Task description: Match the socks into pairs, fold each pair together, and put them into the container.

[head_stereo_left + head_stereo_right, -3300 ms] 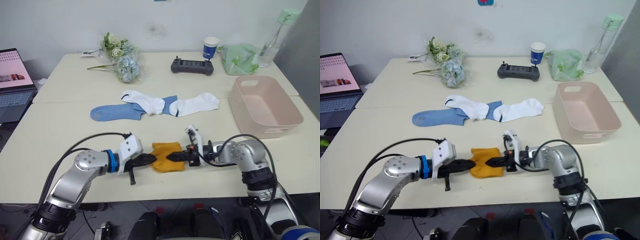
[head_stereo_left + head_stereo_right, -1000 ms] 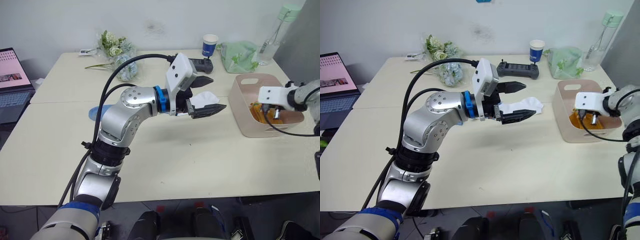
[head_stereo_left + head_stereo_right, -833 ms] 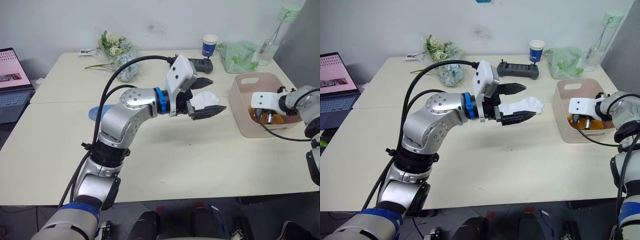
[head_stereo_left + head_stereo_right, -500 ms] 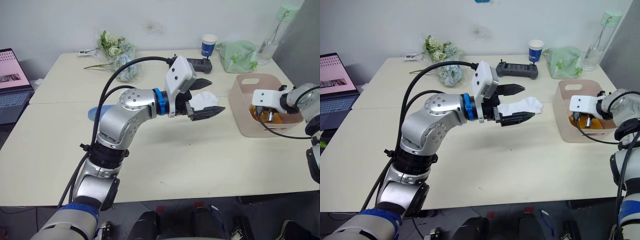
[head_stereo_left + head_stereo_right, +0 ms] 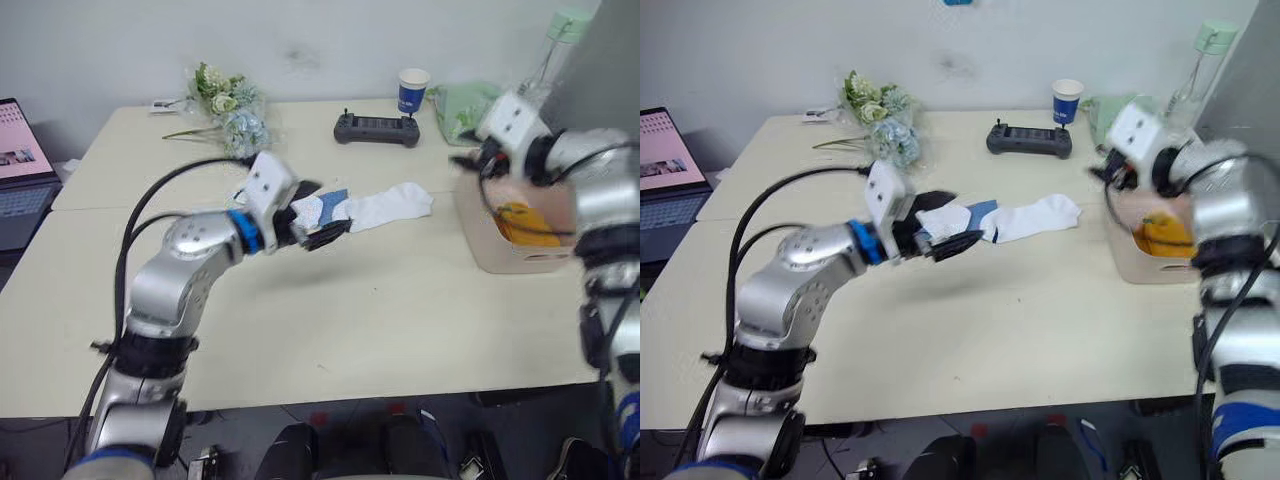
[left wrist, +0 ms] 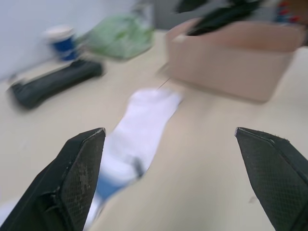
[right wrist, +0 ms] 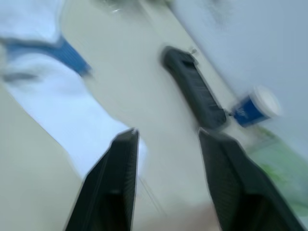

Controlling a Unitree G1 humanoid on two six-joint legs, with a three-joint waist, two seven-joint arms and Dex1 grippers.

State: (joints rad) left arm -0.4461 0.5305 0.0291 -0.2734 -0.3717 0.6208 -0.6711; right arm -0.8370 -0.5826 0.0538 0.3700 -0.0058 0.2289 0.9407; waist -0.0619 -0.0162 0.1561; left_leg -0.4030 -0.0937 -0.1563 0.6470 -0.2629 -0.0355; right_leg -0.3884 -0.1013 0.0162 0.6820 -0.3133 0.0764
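Mustard-yellow socks (image 5: 525, 222) lie folded inside the pale pink container (image 5: 505, 255), which stands at the right end of the cream surface (image 5: 400, 320). A white sock (image 5: 390, 207) lies flat near mid-surface, left of the container; beside it lie a second white sock (image 5: 945, 216) and a light blue sock (image 5: 333, 201), partly hidden by the left arm. Left gripper (image 5: 318, 222): fingers spread apart and empty, hovering above the socks; in the left wrist view the white sock lies between and beyond the fingers (image 6: 72, 187). Right gripper (image 5: 1108, 172): raised at the container's far-left rim, fingers (image 7: 113, 187) parted, empty. Behind stand a black controller (image 5: 375, 129), a paper cup (image 5: 411, 89), a green cloth bag (image 5: 462, 108), a bottle (image 5: 1193, 70), flowers (image 5: 225, 105) and a laptop (image 5: 18, 165), against a pale wall.
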